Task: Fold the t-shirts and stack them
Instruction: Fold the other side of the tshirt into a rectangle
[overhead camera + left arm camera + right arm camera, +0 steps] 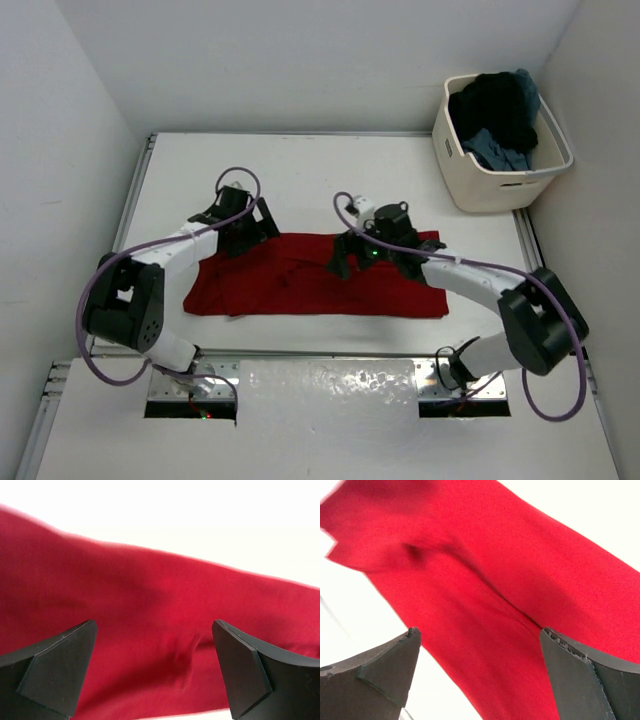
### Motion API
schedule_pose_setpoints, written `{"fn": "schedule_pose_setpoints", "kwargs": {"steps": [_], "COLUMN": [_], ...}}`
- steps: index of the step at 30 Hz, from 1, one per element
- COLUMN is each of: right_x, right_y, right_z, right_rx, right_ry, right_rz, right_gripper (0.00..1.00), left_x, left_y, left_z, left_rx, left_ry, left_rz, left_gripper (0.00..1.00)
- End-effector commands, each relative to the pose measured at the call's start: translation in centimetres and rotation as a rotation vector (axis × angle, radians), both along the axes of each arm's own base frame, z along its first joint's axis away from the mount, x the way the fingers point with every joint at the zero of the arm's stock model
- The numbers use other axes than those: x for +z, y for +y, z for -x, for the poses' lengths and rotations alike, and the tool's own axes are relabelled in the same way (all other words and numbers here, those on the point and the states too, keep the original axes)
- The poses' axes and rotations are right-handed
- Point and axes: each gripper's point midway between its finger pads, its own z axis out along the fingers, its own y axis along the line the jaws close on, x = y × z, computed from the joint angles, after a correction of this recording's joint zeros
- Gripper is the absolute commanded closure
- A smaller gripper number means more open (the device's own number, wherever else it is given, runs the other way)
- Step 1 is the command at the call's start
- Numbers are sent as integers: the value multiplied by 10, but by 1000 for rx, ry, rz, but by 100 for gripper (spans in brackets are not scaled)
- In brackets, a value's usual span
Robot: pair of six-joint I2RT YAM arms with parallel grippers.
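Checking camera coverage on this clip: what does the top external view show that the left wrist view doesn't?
Only top external: the whole red t-shirt folded lengthwise, both arms, the right gripper over it, and the cream tub with dark clothes inside. Only left wrist: the left gripper plainly open, and a small crease in the cloth between its fingers. Both: red cloth on the white table.

The t-shirt (300, 292) lies folded into a long strip on the table (300, 175), lengthwise from left to right and closer to the near edge than to the far edge. The left gripper (250, 238) is above its far left corner. The right gripper (368, 262) is above its far edge, right of centre. The plastic tub (497, 190) stands at the far right corner, with the other t-shirts (495, 115) piled inside it.
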Motion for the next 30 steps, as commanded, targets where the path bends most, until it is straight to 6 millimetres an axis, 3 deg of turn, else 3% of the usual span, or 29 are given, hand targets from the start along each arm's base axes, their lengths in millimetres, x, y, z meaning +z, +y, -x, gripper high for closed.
{"fn": "schedule_pose_setpoints", "kwargs": {"steps": [1, 3, 6, 7, 9, 10, 12, 23, 27, 28, 30], "right_x": [44, 39, 29, 26, 27, 15, 14, -32, -39, -40, -42], "right_y": [82, 114, 143, 149, 167, 171, 181, 182, 180, 180, 176], "right_z": [8, 13, 9, 9, 9, 10, 11, 20, 21, 21, 17], "right_rx": [209, 251, 242, 244, 261, 261, 263, 216, 198, 196, 168], "right_ry": [-79, -35, 29, 49, 65, 93, 104, 220, 236, 234, 222], "right_rz": [-226, -276, -368, -380, -410, -400, -405, -324, -304, -299, -288], "right_gripper": [2, 4, 11, 16, 19, 20, 24, 41, 57, 68, 73], "left_x": [4, -7, -22, -24, -28, -30, -35, -47, -46, -46, -45], "left_y": [15, 16, 20, 21, 23, 23, 23, 31, 35, 35, 35], "left_z": [-46, -48, -46, -46, -45, -43, -39, -31, -32, -32, -32], "left_rx": [128, 136, 139, 141, 150, 150, 146, 161, 170, 171, 168], "left_ry": [-141, -136, -111, -108, -109, -107, -99, -77, -82, -83, -87], "left_rz": [56, 72, 54, 47, 45, 47, 47, 35, 28, 28, 28], "left_gripper": [0, 0, 0, 0, 0, 0, 0, 0, 0, 0, 0]}}
